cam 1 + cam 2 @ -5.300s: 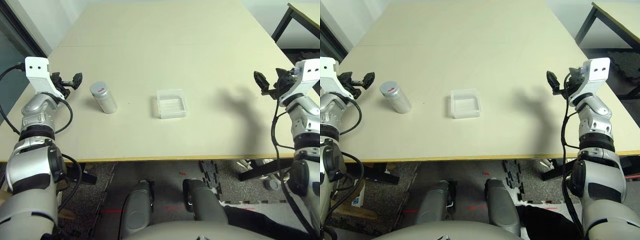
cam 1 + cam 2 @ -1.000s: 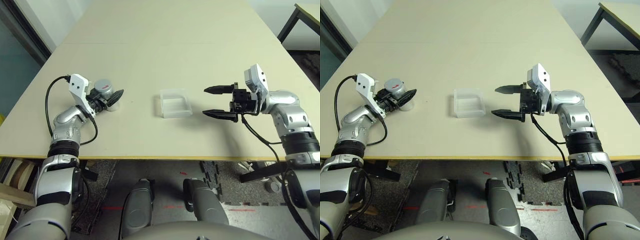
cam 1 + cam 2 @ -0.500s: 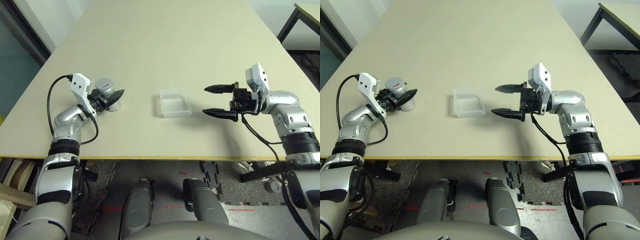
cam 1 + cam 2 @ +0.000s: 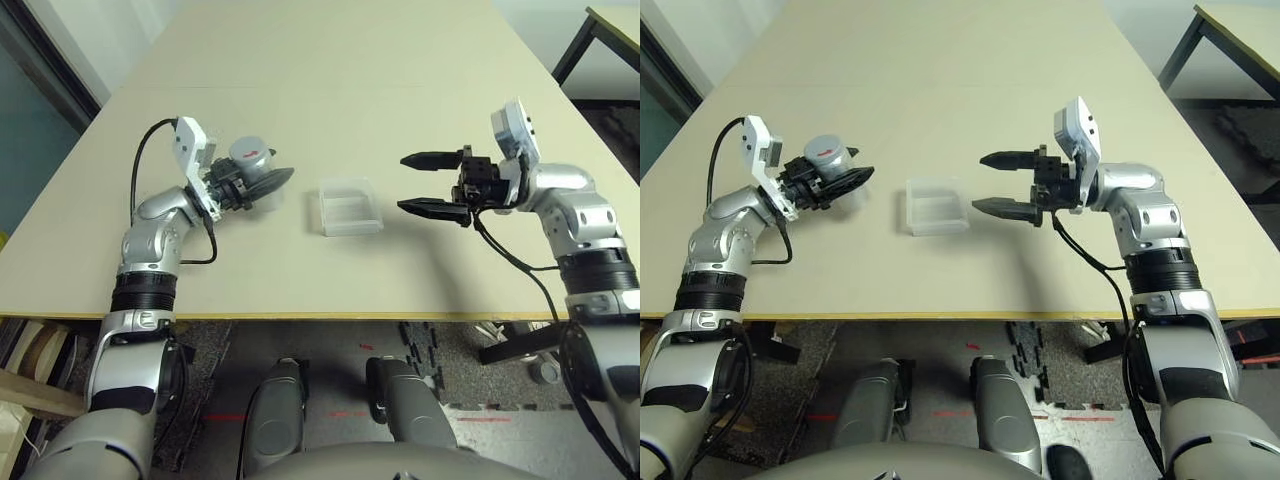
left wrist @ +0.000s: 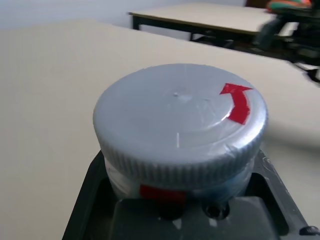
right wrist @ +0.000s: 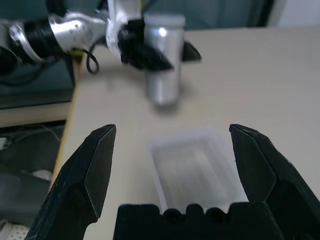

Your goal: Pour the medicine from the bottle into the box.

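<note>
Two grippers face inward over the smooth, cream tabletop [image 4: 300, 275]. The left gripper [image 4: 279, 163] is closed around the cylindrical bottle [image 6: 162, 82], with one black finger on either side of its wall. The bottle has a whitish-grey body with a red mark just below the cap, and a grey screw cap [image 5: 170, 115]; the cap has a flat top, a finely ribbed edge and a curved red arrow [image 5: 239, 105]. Its long axis is near vertical, cap end up. The cap is seated and conceals the contents.

The bottle is located to the robot's left of the box [image 4: 352, 227], near it but apart. The box is a shallow, square tray of clear plastic with rounded corners and an open top; its floor is visible. The right gripper [image 4: 402, 182] is open, its tapered fingers apart and pointing leftward, on the box's right side.
</note>
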Controlling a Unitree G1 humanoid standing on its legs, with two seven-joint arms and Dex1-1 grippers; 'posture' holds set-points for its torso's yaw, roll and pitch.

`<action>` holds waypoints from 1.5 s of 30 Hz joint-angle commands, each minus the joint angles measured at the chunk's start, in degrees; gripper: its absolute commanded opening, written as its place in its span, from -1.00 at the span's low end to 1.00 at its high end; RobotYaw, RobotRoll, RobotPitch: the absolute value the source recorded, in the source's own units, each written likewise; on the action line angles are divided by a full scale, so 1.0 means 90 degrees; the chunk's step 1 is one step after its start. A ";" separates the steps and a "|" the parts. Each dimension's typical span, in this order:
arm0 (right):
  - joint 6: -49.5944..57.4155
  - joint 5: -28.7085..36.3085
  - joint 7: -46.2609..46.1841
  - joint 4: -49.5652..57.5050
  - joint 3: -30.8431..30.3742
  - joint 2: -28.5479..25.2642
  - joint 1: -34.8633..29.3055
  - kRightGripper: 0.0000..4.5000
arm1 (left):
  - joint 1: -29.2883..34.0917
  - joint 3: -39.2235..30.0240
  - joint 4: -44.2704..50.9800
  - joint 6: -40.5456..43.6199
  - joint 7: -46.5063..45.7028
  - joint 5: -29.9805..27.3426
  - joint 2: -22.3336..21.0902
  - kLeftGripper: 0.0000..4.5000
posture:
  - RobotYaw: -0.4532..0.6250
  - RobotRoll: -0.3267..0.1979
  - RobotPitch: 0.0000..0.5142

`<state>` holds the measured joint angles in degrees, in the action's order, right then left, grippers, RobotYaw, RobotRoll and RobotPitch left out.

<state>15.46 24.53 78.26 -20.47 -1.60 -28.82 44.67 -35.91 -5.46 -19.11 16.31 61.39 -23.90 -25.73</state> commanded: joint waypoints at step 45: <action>-0.0286 -0.0658 -0.0154 -0.1752 -0.0372 0.1664 0.1875 1.00 | -0.1334 0.1160 -0.0752 -0.0109 0.0630 0.0531 0.0584 0.21 | -0.29 0.25 -0.67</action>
<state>12.51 18.97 76.68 -36.11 -4.28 -14.19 60.45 -46.93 4.51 -25.62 15.93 66.34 -19.94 -20.59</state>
